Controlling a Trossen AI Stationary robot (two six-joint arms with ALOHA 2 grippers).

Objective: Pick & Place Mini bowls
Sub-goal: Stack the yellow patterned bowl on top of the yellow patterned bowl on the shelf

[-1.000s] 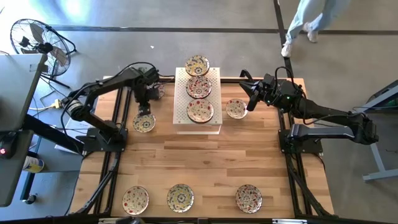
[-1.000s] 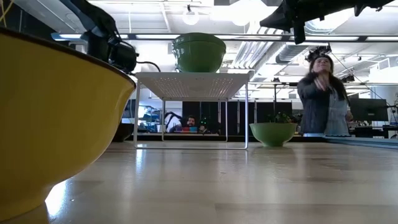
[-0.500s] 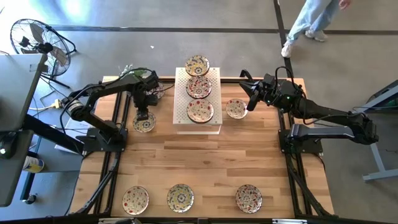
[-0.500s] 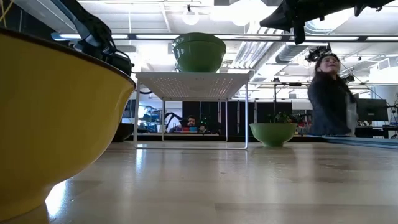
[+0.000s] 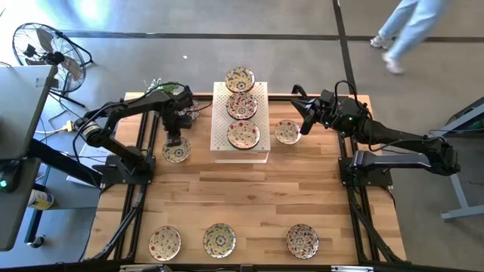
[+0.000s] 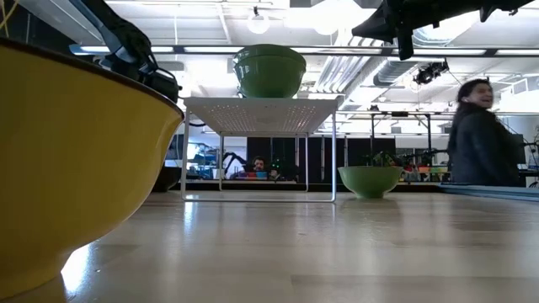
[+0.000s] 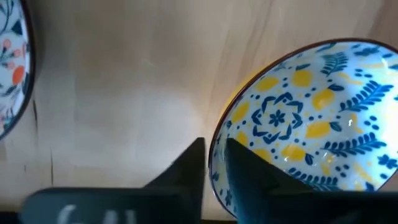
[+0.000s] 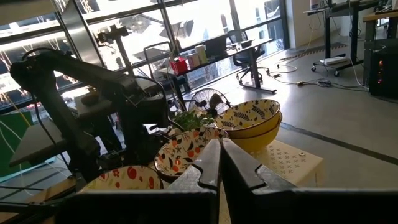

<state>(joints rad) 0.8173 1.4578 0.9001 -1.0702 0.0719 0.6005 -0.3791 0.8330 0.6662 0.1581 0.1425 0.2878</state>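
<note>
A mini bowl [image 5: 175,150] with a blue and yellow pattern inside [image 7: 311,124] rests by its base on the wooden table, left of the white perforated rack [image 5: 265,155]. My left gripper [image 5: 173,140] [image 7: 214,168] stands over the bowl's far edge, slightly open around its rim. My right gripper [image 5: 302,125] [image 8: 219,163] hovers shut and empty on the rack's right side, above another mini bowl [image 5: 286,131]. Three mini bowls [image 5: 242,106] sit in a row on the rack. Three more [image 5: 218,239] stand along the table's near edge. My left gripper straddles the bowl's rim [image 7: 216,138] at the bowl's far side, with one finger [image 7: 249,165] inside the bowl and the other finger [image 7: 186,165] outside its wall. The fingers come from above, pointing down. The bowl sits upright on the table.
The edge of another patterned bowl [image 7: 9,68] lies close by in the left wrist view. A yellow bowl [image 6: 67,168] fills the low view's left, close to the camera. A person [image 6: 484,135] walks in the room behind the table. Bare wood [image 5: 242,196] spans the table's middle.
My left arm settled slightly over the bowl left of the rack, then kept still. The bowl has stayed in place. The person behind the table has walked toward the right.
</note>
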